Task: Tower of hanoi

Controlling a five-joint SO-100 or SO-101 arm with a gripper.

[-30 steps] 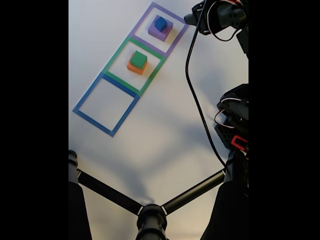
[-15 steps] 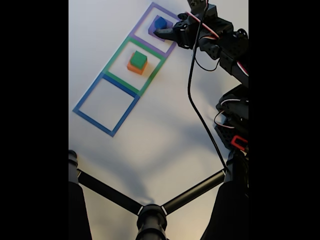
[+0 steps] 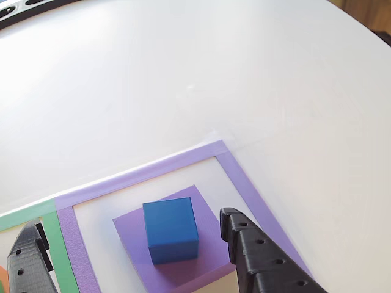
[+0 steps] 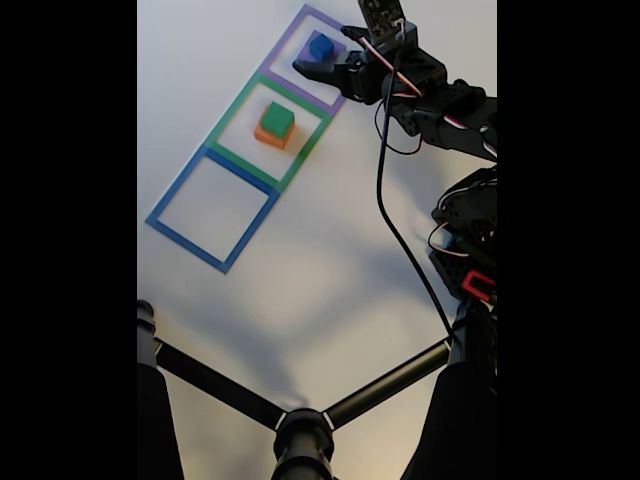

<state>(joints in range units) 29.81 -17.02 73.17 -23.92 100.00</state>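
In the other view, a blue cube (image 3: 171, 231) sits on a flat purple block (image 3: 204, 259), both inside a purple tape square (image 3: 235, 174) on the white table (image 3: 201, 73). The gripper (image 3: 131, 251) stands open — one black finger (image 3: 259, 259) just right of the cube, the other (image 3: 29, 265) well to its left, over a green tape edge (image 3: 52, 226). Neither finger touches the cube.

In the fixed view, the arm (image 4: 440, 110) reaches in from the right, and the gripper (image 4: 322, 60) hangs over the purple square (image 4: 300, 20) at the top, with the blue cube (image 4: 320, 45) between its spread fingers. Below it, a green cube (image 4: 276, 119) rests on an orange block (image 4: 265, 136) inside a green square (image 4: 225, 118). A blue square (image 4: 180, 190) lies at the bottom left — next in the row. A black cable (image 4: 385, 200) runs down along the table (image 4: 320, 280).
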